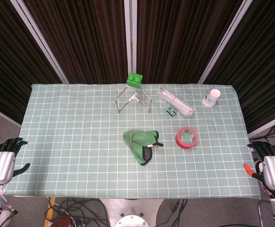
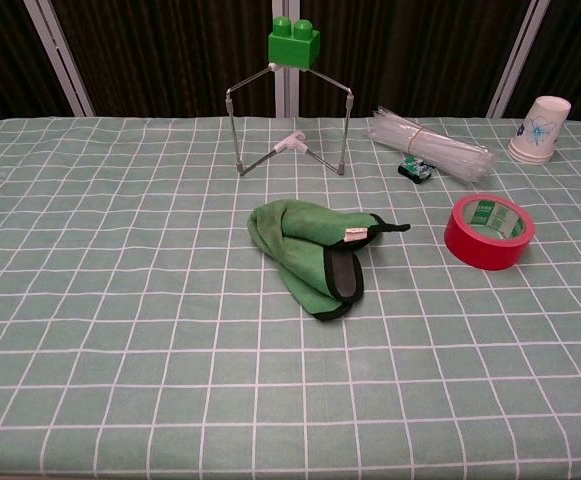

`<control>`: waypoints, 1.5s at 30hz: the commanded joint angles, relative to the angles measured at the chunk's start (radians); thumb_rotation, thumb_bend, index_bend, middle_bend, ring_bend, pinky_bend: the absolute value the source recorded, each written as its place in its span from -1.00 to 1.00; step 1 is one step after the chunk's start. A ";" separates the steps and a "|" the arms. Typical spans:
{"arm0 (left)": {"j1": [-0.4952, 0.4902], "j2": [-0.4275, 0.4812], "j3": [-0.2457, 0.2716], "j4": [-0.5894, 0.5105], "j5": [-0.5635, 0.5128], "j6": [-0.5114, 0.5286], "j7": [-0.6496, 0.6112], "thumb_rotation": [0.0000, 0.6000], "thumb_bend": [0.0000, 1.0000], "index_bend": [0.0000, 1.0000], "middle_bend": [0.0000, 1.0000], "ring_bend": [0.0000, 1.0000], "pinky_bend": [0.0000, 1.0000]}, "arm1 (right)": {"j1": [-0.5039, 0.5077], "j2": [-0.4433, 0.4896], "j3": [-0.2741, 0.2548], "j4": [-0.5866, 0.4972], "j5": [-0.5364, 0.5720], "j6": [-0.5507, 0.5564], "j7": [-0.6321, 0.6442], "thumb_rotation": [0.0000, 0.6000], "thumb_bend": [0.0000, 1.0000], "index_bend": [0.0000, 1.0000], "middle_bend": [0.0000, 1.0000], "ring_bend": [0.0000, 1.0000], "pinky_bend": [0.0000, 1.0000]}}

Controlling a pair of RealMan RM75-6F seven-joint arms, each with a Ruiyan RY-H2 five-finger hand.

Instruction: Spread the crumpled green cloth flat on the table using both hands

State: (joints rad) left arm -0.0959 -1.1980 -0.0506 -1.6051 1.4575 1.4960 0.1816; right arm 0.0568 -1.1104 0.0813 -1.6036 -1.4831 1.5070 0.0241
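Nothing done yet on this one. The green cloth (image 1: 140,144) sits bunched up near the middle of the counter (image 1: 71,142), folded over on itself with its dark edging showing along the near side, and no part of it is laid flat. In the chest view it reads as a thick lump, with a small white tag poking out toward the red tape roll (image 1: 186,137) just beside it.

Both hands are parked well apart from the cloth. The left hand (image 1: 2,163) hangs off the counter's near left corner, fingers loosely spread and holding nothing. The right hand (image 1: 270,165) waits off the near right corner, also empty; its fingers look apart, though only partly visible at the frame edge. Neither shows in the chest view.

So the whole job is left, by my reckoning: bring both hands in, take opposite edges, pull the folds open and smooth it down.
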 commanded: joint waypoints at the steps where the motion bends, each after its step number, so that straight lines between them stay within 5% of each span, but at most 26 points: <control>1: 0.000 -0.001 -0.001 0.000 -0.003 -0.001 0.003 1.00 -0.94 -0.46 -0.51 -0.61 -0.44 | 0.001 0.003 -0.001 -0.001 -0.001 -0.004 0.002 1.00 -0.82 -0.41 -0.51 -0.64 -0.56; 13: -0.002 0.003 -0.007 -0.010 -0.003 0.000 0.011 1.00 -0.94 -0.46 -0.51 -0.61 -0.44 | 0.021 0.005 -0.003 0.006 -0.027 -0.026 0.044 1.00 -0.82 -0.39 -0.51 -0.64 -0.56; 22: 0.004 0.008 -0.008 -0.017 0.009 0.018 0.005 1.00 -0.94 -0.46 -0.51 -0.61 -0.44 | 0.202 -0.057 0.034 0.049 -0.094 -0.208 0.128 1.00 -0.76 -0.17 -0.52 -0.68 -0.56; 32: 0.017 0.018 -0.009 -0.024 0.020 0.044 -0.008 1.00 -0.94 -0.46 -0.51 -0.60 -0.44 | 0.444 -0.270 0.067 0.166 -0.076 -0.478 0.101 1.00 -0.76 -0.13 -0.55 -0.80 -0.64; 45: 0.031 0.030 -0.010 -0.027 0.010 0.050 -0.043 1.00 -0.94 -0.46 -0.51 -0.61 -0.44 | 0.595 -0.577 0.077 0.477 -0.021 -0.586 0.042 1.00 -0.81 -0.20 -0.58 -0.85 -0.69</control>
State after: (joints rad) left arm -0.0663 -1.1685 -0.0600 -1.6311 1.4691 1.5463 0.1418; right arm 0.6226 -1.6422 0.1568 -1.1753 -1.5141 0.9390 0.0647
